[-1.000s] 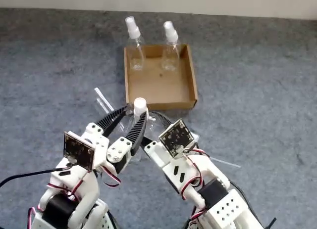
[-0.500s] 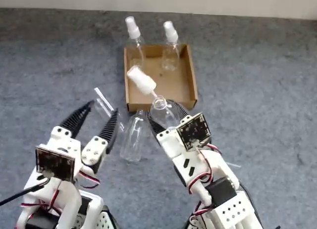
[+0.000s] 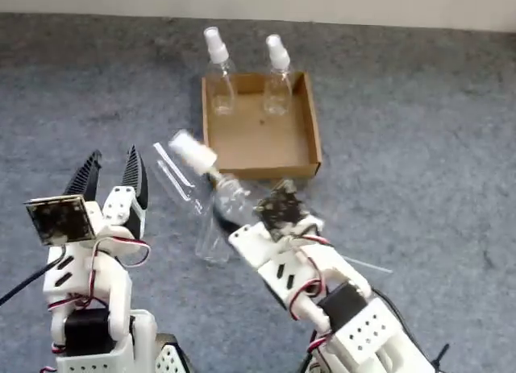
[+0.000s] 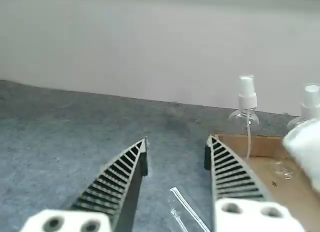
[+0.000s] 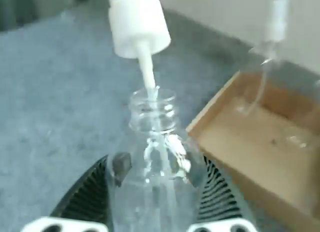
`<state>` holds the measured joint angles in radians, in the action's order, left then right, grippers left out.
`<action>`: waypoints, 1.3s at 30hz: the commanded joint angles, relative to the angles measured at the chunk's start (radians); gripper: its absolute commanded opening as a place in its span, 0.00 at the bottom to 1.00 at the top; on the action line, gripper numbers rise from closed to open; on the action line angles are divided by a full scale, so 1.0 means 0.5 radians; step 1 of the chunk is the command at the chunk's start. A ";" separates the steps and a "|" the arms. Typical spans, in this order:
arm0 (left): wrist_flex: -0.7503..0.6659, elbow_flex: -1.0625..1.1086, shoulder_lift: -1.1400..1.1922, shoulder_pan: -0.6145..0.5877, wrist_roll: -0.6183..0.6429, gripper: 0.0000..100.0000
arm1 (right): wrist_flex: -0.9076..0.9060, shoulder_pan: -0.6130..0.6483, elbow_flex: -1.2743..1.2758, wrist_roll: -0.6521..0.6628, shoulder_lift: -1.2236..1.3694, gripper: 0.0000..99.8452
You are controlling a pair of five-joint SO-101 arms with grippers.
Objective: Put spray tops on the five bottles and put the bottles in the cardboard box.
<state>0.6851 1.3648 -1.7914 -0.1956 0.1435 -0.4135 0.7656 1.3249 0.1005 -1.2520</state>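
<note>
Bottle [image 3: 231, 194] of clear plastic is clamped in the right gripper [image 3: 234, 208], raised off the grey mat [image 3: 403, 147] and tilted toward the far left. It hangs just outside the near wall of the cardboard box [image 3: 314, 135], by the box's near-left corner. The right wrist view shows the gripper [image 5: 156, 164] with a ribbed finger pressed on each side of the bottle [image 5: 155, 142]. A white spray top [image 3: 192, 151] stands clear above the open neck. Only its thin tube runs down into the bottle, so the spray top [image 5: 137, 24] is not seated.

The left gripper [image 3: 113, 157] is held up over the mat on the left, well apart from the box, with its fingers spread and nothing between them. Its wrist view shows the same open, empty gripper [image 4: 177, 142] facing the far wall.

In the box [image 4: 250, 140] 2 bottles stand upright against the far wall, each with a spray top on: the left capped bottle [image 3: 219, 75] and the right capped bottle [image 3: 276, 79].

A second clear bottle [image 3: 208, 236] lies on its side on the mat, just near of the held one and partly under the right arm. A clear slender piece [image 3: 173, 176] lies on the mat between the left gripper and the box; what it is cannot be told.
</note>
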 commanded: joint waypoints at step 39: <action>0.052 0.195 -0.014 0.578 -0.270 0.17 | 0.051 0.149 0.106 0.095 0.072 0.00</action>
<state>0.6759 1.4737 -1.7852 0.0591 0.0146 -0.4135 0.8347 1.3924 0.1465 -1.2183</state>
